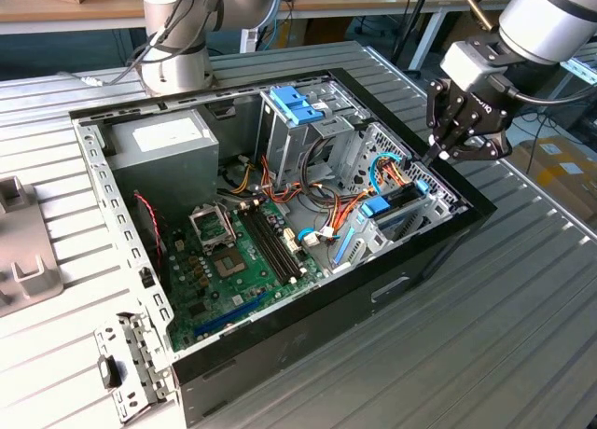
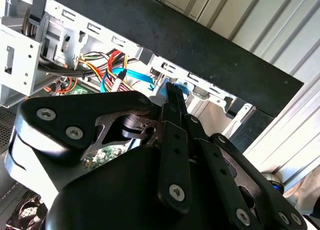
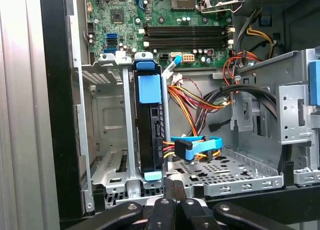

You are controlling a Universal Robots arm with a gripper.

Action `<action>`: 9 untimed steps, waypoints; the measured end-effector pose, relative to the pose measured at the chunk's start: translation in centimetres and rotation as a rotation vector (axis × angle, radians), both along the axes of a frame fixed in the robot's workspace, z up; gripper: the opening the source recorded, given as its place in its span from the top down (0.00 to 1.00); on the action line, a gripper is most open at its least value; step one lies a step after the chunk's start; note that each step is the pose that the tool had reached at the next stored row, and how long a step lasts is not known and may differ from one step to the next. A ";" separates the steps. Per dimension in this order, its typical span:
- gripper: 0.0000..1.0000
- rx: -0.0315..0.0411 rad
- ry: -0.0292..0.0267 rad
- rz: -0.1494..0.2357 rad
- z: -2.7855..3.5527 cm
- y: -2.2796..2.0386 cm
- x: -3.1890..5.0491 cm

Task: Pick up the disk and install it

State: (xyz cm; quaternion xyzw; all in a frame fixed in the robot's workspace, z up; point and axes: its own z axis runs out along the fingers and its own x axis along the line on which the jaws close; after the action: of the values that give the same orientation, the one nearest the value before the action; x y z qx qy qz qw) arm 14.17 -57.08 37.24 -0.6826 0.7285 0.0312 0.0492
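Disk [image 3: 151, 132] stood on edge in the metal drive cage [image 3: 107, 140] at the corner of the open computer case [image 1: 438, 238], light-blue rails at both ends, blue cable [image 3: 197, 146] just beside. Hovered just above that bay's edge with gripper [image 1: 438, 154] fingers drawn together on nothing, tips close to the disk's near end in the first wrist view. Case rested on the slatted metal table [image 1: 522, 336].
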 end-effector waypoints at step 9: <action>0.89 -0.0001 0.0000 0.000 0.01 0.00 0.02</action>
State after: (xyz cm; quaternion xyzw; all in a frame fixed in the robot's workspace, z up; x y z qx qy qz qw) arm 14.19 -57.08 37.24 -0.6827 0.7284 0.0311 0.0492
